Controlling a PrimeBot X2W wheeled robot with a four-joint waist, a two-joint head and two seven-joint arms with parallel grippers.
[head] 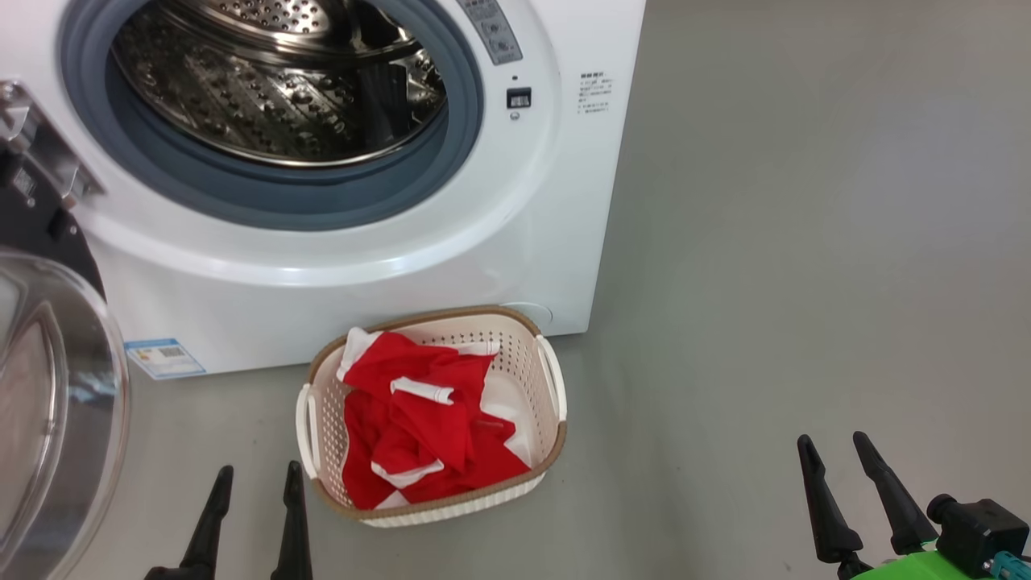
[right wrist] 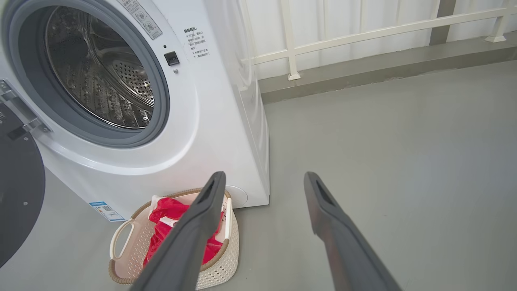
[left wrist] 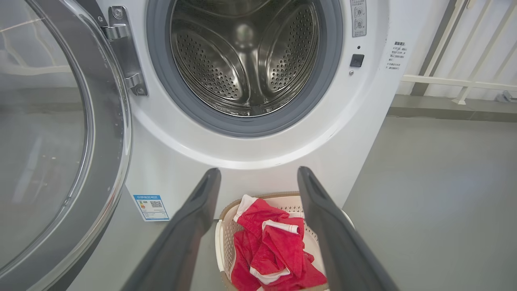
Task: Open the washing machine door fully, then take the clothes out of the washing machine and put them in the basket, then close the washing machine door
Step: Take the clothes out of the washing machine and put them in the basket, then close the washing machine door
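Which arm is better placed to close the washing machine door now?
Left, probably. The clothes lie in the basket and the drum looks empty, so closing comes next. The open door hangs at the robot's left, just beside the open left gripper; the right gripper is far off on the other side.

Washing machine (head: pixel 362 266): white casing, smooth and glossy; drum (left wrist: pixel 242 60) of bright perforated steel, mirror-shiny; gasket (left wrist: pixel 250 125) grey, matt, rubbery. Washing machine door (left wrist: pixel 60 141) – clear glossy glass bowl, on a polished metal hinge (left wrist: pixel 125 52). Basket (head: pixel 523 362): cream perforated plastic, brown woven-look rim. Clothes (head: pixel 419 419): red cloth, matt, creased, with white trim. Label (head: pixel 165 358): printed paper sticker. Floor (head: pixel 805 282) – grey, smooth, faint sheen. Left claw (head: pixel 259 471) and right claw (head: pixel 831 439): dark, matt, smooth fingers.
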